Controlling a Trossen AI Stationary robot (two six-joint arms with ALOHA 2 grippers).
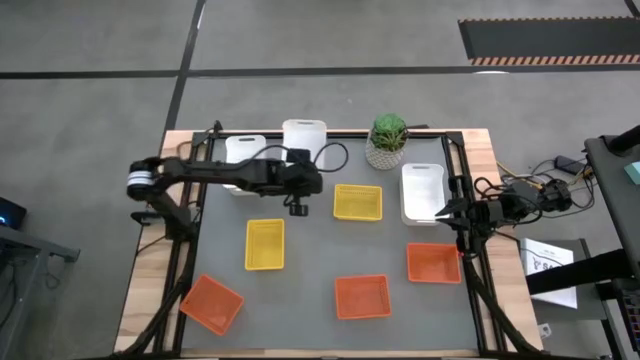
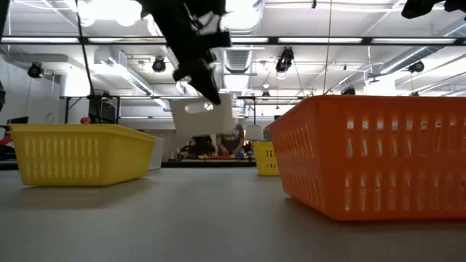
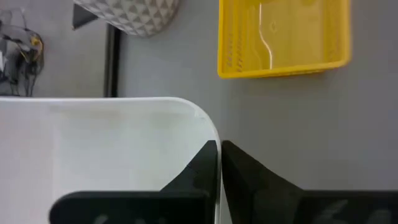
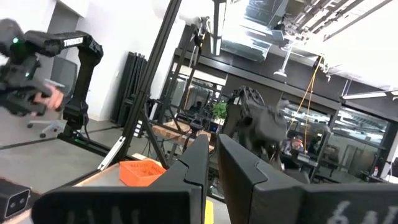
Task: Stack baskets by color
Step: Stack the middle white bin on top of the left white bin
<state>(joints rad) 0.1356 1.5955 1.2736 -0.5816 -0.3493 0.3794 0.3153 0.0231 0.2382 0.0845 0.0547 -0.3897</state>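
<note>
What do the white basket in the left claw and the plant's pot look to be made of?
White rectangular basket: likely smooth plastic, judging by its thin rounded rim with a soft sheen, pinched by the left claw. Plant pot: white with a grey triangle pattern; ceramic or plastic, unclear.

light: bright ceiling lamps (image 2: 109, 9), glare | shadows: soft | blur: perhaps right wrist view

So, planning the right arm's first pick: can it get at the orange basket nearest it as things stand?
Probably yes. The right claw, shut and empty, points sideways, high up near that orange basket, with nothing between them; the left claw is away, gripping a white basket.
</note>
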